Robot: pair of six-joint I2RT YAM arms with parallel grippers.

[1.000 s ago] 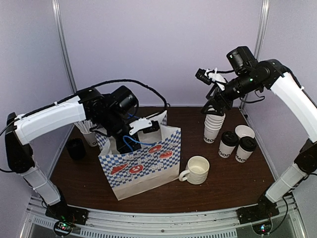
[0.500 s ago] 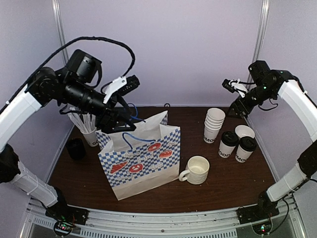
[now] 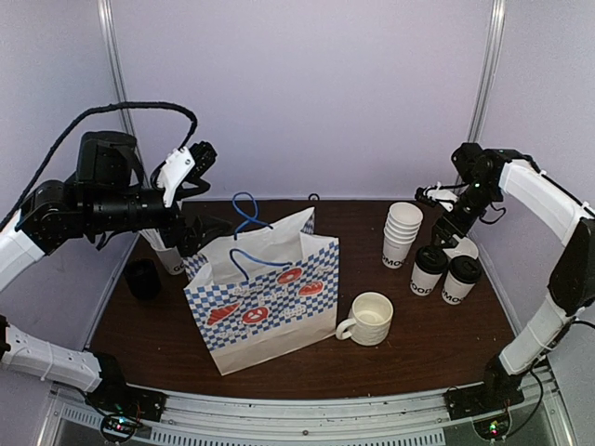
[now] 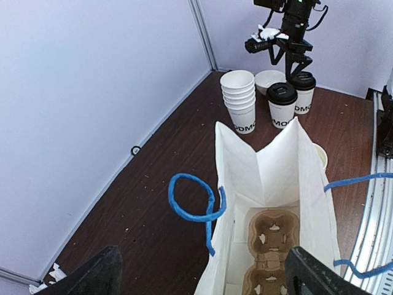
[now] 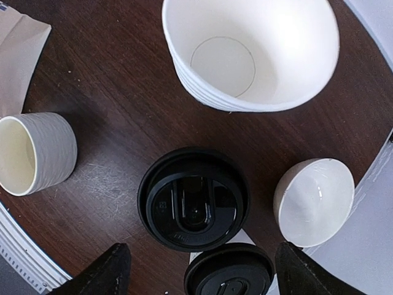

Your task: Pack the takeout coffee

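Note:
Two white paper cups with black lids (image 3: 429, 269) (image 3: 461, 277) stand at the right of the table. From above they show in the right wrist view (image 5: 193, 207) (image 5: 230, 270), and far off in the left wrist view (image 4: 282, 104). My right gripper (image 3: 448, 232) hovers open just above them, empty, its fingertips (image 5: 113, 270) wide apart. A blue-checked paper bag (image 3: 265, 297) stands open at centre left with a cardboard cup carrier (image 4: 270, 252) inside. My left gripper (image 3: 200, 229) is open and empty, above and behind the bag's left end.
A stack of lidless paper cups (image 3: 402, 232) stands behind the lidded cups. A white bowl (image 3: 460, 246) sits right of them and a ceramic mug (image 3: 369, 318) beside the bag. A black cup (image 3: 142, 277) and a cup of straws (image 3: 163, 246) stand at far left.
My left gripper rose away from the bag's mouth and drew back to the left. My right gripper swung right from the cup stack and came down over the lidded cups.

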